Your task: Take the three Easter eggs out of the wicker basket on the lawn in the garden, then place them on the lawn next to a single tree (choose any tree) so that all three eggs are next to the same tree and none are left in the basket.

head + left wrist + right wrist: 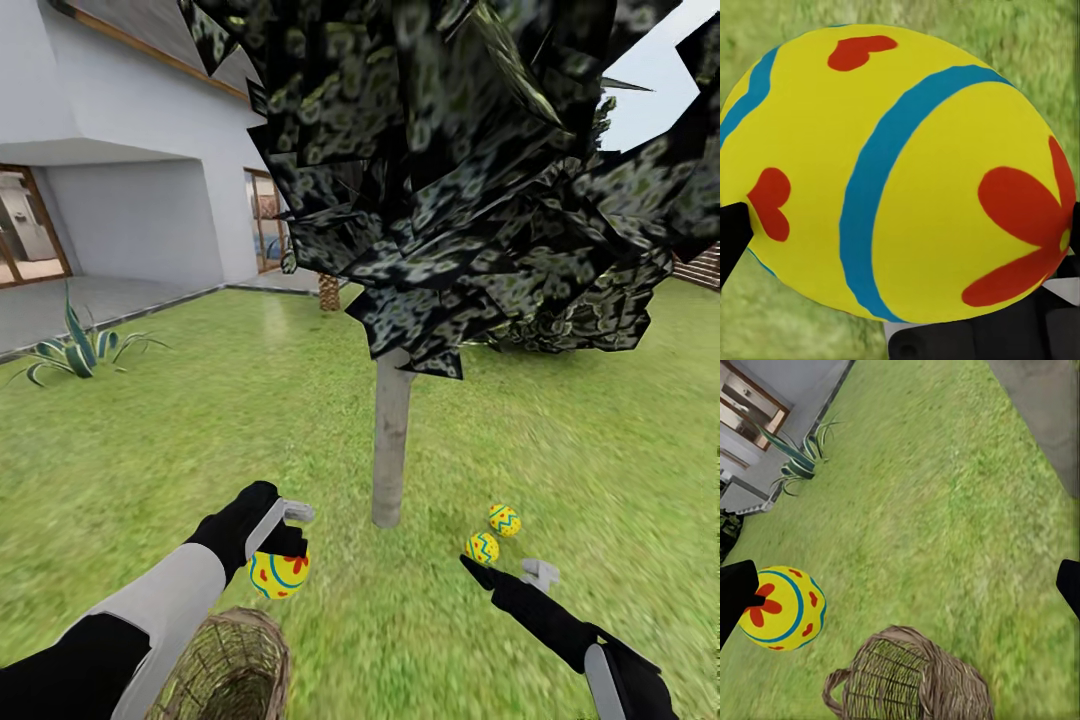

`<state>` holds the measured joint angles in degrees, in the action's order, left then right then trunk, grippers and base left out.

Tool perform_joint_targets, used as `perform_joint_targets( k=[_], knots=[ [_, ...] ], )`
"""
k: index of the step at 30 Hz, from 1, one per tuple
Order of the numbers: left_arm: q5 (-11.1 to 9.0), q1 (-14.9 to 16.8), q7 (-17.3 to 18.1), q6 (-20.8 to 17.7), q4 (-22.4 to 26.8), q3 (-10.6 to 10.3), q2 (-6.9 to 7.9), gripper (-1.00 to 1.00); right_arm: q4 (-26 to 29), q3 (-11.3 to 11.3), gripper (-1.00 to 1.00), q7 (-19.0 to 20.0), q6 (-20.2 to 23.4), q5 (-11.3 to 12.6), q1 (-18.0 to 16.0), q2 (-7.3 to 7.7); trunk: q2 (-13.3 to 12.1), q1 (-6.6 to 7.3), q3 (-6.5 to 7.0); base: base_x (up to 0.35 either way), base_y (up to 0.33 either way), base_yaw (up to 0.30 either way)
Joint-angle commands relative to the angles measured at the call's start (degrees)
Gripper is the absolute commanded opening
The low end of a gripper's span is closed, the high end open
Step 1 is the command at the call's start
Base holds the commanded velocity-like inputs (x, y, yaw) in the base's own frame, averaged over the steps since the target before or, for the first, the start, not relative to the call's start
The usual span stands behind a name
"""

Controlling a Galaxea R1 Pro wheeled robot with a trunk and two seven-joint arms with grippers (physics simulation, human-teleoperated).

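In the head view, the left gripper (290,545) was seen held above the lawn (200,420), closed around the third egg (278,574), a yellow one with blue bands and red marks. The wicker basket (232,668) stood on the grass directly below that arm, at the lower edge of the picture, and its inside appeared empty as far as could be judged. Two zigzag eggs (494,534) lay on the grass just beside the foot of the tree (390,440), on its right side. The right gripper (505,572) was held near those two eggs with nothing between its fingers.

In the left wrist view, the third egg (900,176) was seen pressed between the dark fingertips (733,236), with blurred grass behind it.

In the right wrist view, the jaws stood wide apart and empty; the third egg (783,607) and the wicker basket (911,679) were seen across the grass, with a spiky plant (799,461) by the patio edge.

The step in hand was judged to be the carrying of the last egg from basket to tree. The next move would call for the left arm to be swung toward the trunk, lowered close to the grass, and the grip released gently so that the egg would not roll away.
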<state>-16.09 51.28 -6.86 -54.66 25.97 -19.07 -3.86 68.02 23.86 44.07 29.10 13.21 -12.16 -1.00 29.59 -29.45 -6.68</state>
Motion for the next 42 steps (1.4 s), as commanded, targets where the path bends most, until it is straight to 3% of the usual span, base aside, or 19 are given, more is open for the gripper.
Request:
perform_joint_targets(
  k=[1, 17, 24, 35, 42],
  knots=[
    [-0.6, 0.0, -0.5, -0.2, 0.1, -0.4, 0.02, -1.0, 0.0, 0.2, 1.0, 0.1, 0.4, 0.3, -0.1, -0.06, -0.3, 0.2, 0.16, 0.0, 0.0, -0.187],
    [-0.6, 0.0, -0.6, -0.1, 0.0, -0.4, -0.01, -1.0, 0.0, 0.1, 1.0, 0.2, 0.4, 0.3, -0.1, -0.06, -6.7, 3.67, 4.27, 0.0, 0.0, -0.187],
    [-0.6, 0.0, -0.3, 0.1, 0.6, -0.5, 0.13, -1.0, 0.0, 0.2, 1.0, 0.2, 0.4, 0.3, -0.1, -0.06, -6.7, 3.67, 4.83, 0.0, -0.02, -0.187],
    [-0.5, 0.0, -0.4, 0.1, 0.6, -0.5, 0.07, -1.0, 0.0, 0.1, 1.0, 0.2, 0.4, 0.3, -0.1, -0.06, -6.7, 3.67, 5.71, 0.0, -0.26, -0.187],
    [-0.6, 0.0, -2.5, 0.2, 0.6, -4.0, 0.01, -1.0, 0.0, 0.3, 1.0, 0.2, 0.4, 0.3, -0.1, -0.06, -6.7, 3.67, 6.27, 0.0, -0.276, -0.187]
  ],
)
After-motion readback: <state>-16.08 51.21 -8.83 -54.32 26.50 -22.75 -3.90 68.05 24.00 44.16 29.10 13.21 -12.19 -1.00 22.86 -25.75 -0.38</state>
